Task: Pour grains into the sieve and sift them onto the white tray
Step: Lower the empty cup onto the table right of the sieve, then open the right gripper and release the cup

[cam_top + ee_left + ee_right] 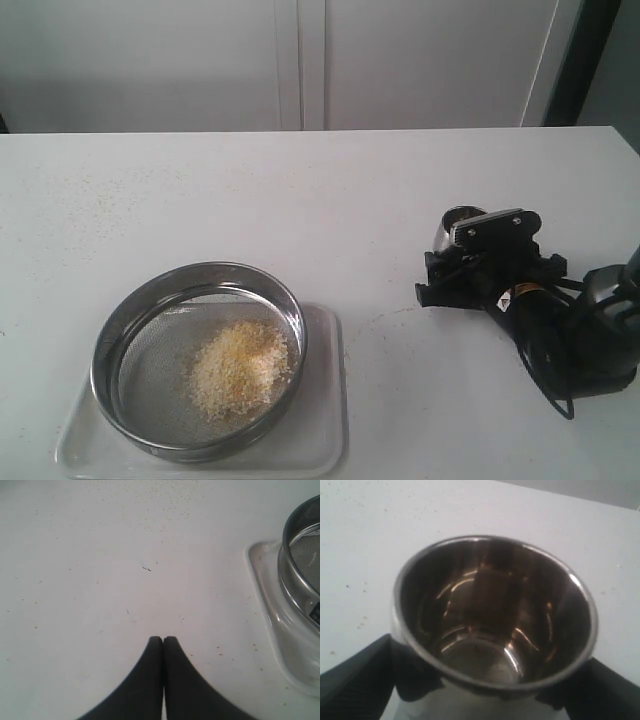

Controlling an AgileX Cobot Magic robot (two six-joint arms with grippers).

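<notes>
The grains [240, 368] lie in a loose yellow and pale heap on the mesh of the sieve [158, 372], a little off its middle, toward the side nearer my right arm. The sieve stands upright on the white tray [326, 400]; its steel rim reaches almost to the tray's edges. The tray sits flat on the white table [300, 200], near the front on my left side. A few stray specks [170, 495] dot the tabletop beyond it.

My left claw [163, 641] hangs over bare table just beside the tray. Its two dark fingers [150, 680] are pressed together tip to tip, with nothing between them and nothing touching them.

Well apart from the sieve, on my right, a small steel cup [495, 625] stands upright on the table, its inside shiny and empty. My right claw [490, 690] is spread wide around it, one black finger on each side of the cup's lower wall. The pads sit right against the steel or a hair off it. From here I cannot tell whether they are gripping the cup or only flanking it.
</notes>
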